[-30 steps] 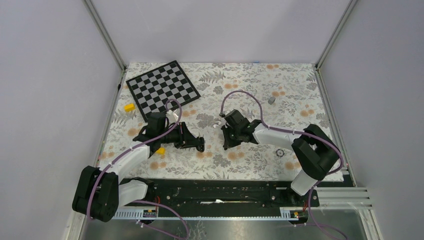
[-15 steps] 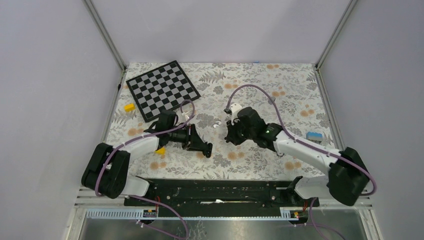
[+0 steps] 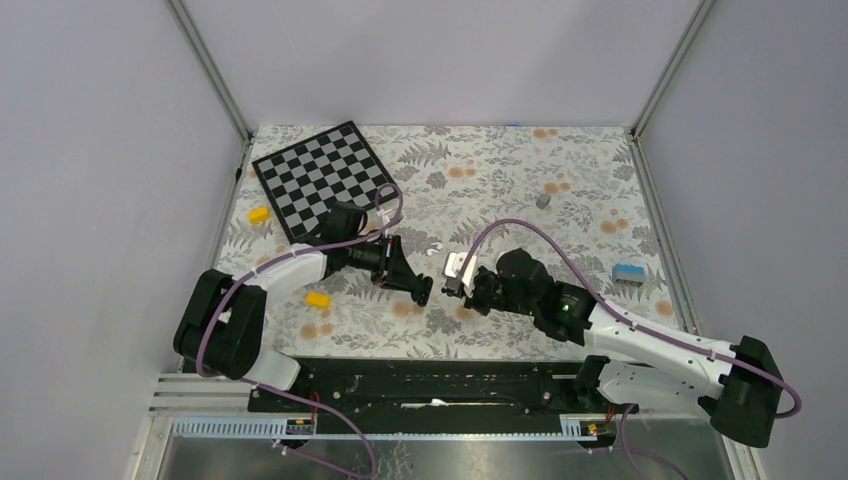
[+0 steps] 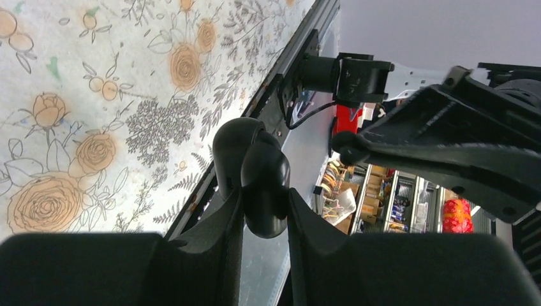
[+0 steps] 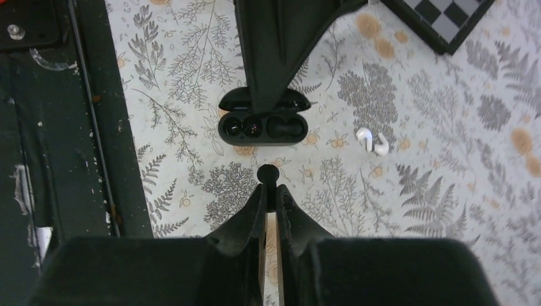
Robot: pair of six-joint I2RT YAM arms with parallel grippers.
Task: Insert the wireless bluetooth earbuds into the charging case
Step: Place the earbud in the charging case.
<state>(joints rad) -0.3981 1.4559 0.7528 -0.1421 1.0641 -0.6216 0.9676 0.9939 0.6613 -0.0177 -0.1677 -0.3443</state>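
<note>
The charging case [image 5: 265, 127] is black here, lid open, its dark sockets facing my right wrist camera. Something shiny sits in the left socket; the right one looks dark. My left gripper [image 3: 424, 292] is shut on the case, which fills the gap between its fingers in the left wrist view [image 4: 258, 172], above the table. My right gripper [image 5: 268, 191] is shut on one tiny black earbud [image 5: 268, 173] poking from its fingertips, a short way from the case's open face. In the top view the two grippers face each other, the right gripper [image 3: 452, 285] just right of the case.
A small white earbud pair [image 5: 372, 141] lies on the floral mat behind the case. The chessboard [image 3: 325, 178] is at the back left, with yellow blocks [image 3: 259, 214] [image 3: 318, 299] near the left arm. A blue-grey block [image 3: 627, 272] and a grey piece [image 3: 543, 200] lie right.
My left gripper has carried the case rightward toward the middle. My right arm has swung higher, bringing its earbud up to face the case. The blue-grey block is now uncovered.
</note>
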